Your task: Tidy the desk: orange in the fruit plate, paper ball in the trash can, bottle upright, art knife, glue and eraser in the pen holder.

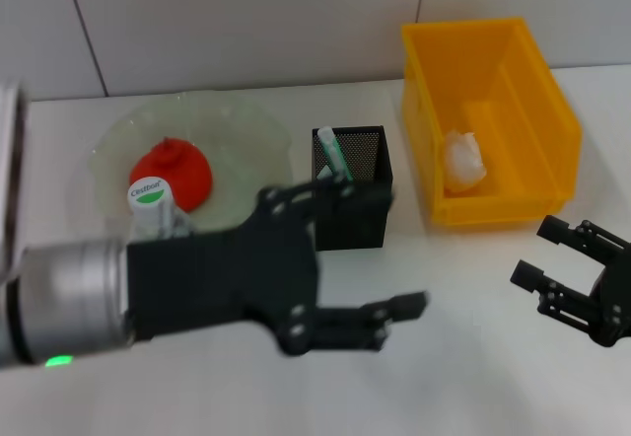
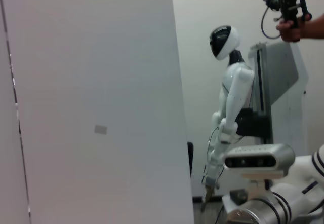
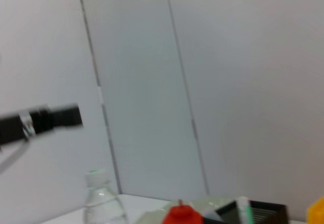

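Your left gripper [image 1: 380, 258] fingers spread, empty, blocking pen holder [image 1: 360, 172]. Bottle [image 1: 153, 209] upright behind arm. Orange [image 1: 173, 172] on fruit plate [image 1: 237, 125]; paper ball [image 1: 463, 160] in trash can [image 1: 547, 130]. Right gripper [image 1: 552, 258] moving, spread.

bare table [image 1: 463, 357] lies between the grippers; the pen holder [image 1: 355, 199] and trash can [image 1: 493, 120] block behind.

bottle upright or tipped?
Upright: the bottle stands cap-up beside the fruit plate, behind the left arm.
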Tool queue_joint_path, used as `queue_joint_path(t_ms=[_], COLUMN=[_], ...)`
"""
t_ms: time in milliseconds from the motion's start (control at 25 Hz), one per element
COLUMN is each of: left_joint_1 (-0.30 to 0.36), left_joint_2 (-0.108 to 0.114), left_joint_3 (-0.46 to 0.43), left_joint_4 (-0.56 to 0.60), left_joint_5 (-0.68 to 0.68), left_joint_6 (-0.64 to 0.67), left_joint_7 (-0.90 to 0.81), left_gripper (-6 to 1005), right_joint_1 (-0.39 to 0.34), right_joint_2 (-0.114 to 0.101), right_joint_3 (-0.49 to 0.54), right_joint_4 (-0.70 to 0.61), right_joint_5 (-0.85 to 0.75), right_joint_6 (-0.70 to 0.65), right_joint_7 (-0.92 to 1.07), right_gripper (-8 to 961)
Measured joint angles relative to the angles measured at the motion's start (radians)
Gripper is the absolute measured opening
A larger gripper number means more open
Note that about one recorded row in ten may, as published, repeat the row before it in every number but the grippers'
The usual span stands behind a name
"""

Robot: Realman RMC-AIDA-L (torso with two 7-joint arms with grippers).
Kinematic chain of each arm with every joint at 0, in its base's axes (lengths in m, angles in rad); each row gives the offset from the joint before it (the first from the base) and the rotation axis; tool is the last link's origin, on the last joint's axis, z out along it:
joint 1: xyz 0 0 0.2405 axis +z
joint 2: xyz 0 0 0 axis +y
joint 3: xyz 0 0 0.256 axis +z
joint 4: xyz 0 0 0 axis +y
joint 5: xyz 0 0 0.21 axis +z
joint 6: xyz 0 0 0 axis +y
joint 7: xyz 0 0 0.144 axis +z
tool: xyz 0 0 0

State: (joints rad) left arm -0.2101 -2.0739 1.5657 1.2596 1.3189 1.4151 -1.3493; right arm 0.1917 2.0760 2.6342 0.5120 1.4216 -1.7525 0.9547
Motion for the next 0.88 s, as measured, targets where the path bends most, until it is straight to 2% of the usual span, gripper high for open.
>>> queue_joint_path(t_ms=[80, 120, 160, 360, 480, 520, 720, 880], left_joint_1=[-0.009, -0.024, -0.024, -0.114, -0.141, -0.141, -0.137, -0.127], left_joint_2=[0.002, 0.005, 0.005, 0.009, 0.011, 0.011, 0.012, 0.025], left_joint_3=[-0.018, -0.043, -0.043, -0.116, -0.139, -0.14, -0.14, -0.139], left_joint_4=[-0.151, -0.313, -0.313, -0.737, -0.883, -0.915, -0.926, -0.933], left_joint_5=[-0.06, -0.104, -0.104, -0.117, -0.109, -0.108, -0.108, -0.106], left_joint_6=[0.061, 0.118, 0.118, 0.206, 0.202, 0.188, 0.176, 0.165], left_joint_7=[0.117, 0.248, 0.248, 0.471, 0.554, 0.59, 0.599, 0.591], left_gripper=[842, 842, 842, 842, 842, 842, 842, 842], right_joint_1=[-0.001, -0.001, 0.001, 0.03, 0.062, 0.087, 0.128, 0.149], right_joint_2=[-0.001, -0.001, -0.001, -0.001, 0.001, 0.002, 0.005, 0.006], right_joint_3=[-0.001, 0.0, -0.001, -0.001, 0.0, 0.0, -0.024, -0.072], right_joint_4=[0.008, 0.016, 0.022, 0.035, 0.029, 0.016, 0.0, -0.002], right_joint_5=[-0.013, -0.026, -0.043, -0.155, -0.218, -0.25, -0.286, -0.289], right_joint_6=[-0.025, -0.04, -0.054, -0.13, -0.148, -0.147, -0.137, -0.111], right_joint_7=[0.0, 0.0, 0.001, 0.003, 0.003, 0.007, 0.031, 0.05], right_gripper=[727, 727, 727, 726, 726, 726, 727, 774])
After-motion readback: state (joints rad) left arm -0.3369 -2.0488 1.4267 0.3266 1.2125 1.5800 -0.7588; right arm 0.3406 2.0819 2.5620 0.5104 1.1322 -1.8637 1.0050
